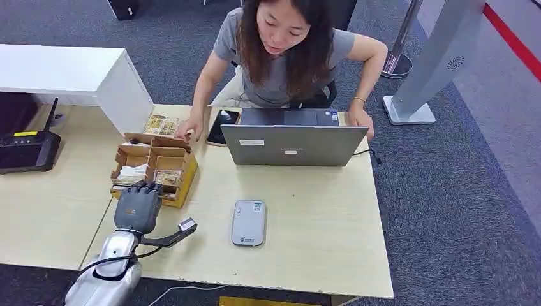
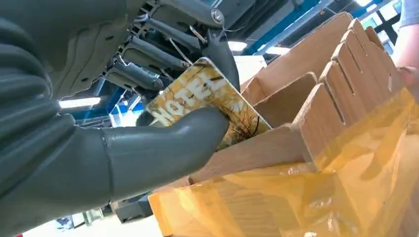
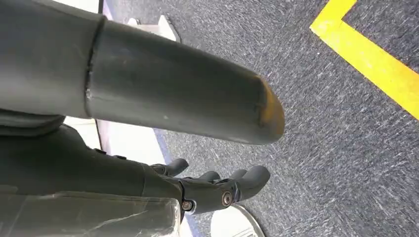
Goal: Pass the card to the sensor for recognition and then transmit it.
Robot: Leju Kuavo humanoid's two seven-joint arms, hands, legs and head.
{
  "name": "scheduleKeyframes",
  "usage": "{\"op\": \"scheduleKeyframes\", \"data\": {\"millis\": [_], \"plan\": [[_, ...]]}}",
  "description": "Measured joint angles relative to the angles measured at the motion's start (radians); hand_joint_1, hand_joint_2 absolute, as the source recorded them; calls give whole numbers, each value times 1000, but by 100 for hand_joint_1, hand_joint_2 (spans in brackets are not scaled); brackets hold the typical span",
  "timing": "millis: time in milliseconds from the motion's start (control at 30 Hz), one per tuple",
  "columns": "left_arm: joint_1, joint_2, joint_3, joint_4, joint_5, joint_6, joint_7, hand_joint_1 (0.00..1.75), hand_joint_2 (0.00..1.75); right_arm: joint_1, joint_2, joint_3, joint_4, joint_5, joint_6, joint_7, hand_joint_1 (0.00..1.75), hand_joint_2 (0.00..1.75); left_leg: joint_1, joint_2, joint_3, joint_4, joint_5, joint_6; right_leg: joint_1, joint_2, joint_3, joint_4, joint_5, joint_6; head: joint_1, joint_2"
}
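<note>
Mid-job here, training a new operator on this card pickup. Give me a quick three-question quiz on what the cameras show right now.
1. True or false: the left hand pinches a card at the cardboard box.
2. Which lies nearest the table's front edge? A. the laptop B. the grey sensor C. the phone
3. Fill in: the right hand hangs over grey carpet and holds ____.

Key: 1 true; 2 B; 3 nothing.
</note>
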Motion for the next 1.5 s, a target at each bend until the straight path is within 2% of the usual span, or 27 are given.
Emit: {"op": "scheduleKeyframes", "data": {"millis": [400, 700, 833, 1033, 1233, 1500], "plan": [[-3, 0, 0, 2, 0, 10, 7, 175, 175, 0, 0, 2, 0, 0, 0, 11, 0, 0, 0, 0, 0, 0, 0, 0, 0, 0, 0, 0, 0, 0, 0, 0], [-11, 36, -59, -12, 0, 18, 87, 175, 175, 0, 0, 2, 0, 0, 0, 16, 0, 0, 0, 0, 0, 0, 0, 0, 0, 0, 0, 0, 0, 0, 0, 0], [-20, 66, -104, -53, 0, 17, 130, 175, 175, 0, 0, 2, 0, 0, 0, 16, 0, 0, 0, 0, 0, 0, 0, 0, 0, 0, 0, 0, 0, 0, 0, 0], [-51, 117, -167, -171, 0, -4, 178, 175, 175, 0, 0, 2, 0, 0, 0, 16, 0, 0, 0, 0, 0, 0, 0, 0, 0, 0, 0, 0, 0, 0, 0, 0], [-83, 154, -220, -265, 0, -20, 186, 175, 175, 0, 0, 4, 1, 0, 2, 16, 0, 0, 0, 0, 0, 0, 0, 0, 0, 0, 0, 0, 0, 0, 0, 0], [-113, 183, -255, -304, 0, -21, 189, 175, 175, 0, 4, 19, 2, 0, 3, 16, 0, 0, 0, 0, 0, 0, 0, 0, 0, 0, 0, 0, 0, 0, 0, 0]]}}
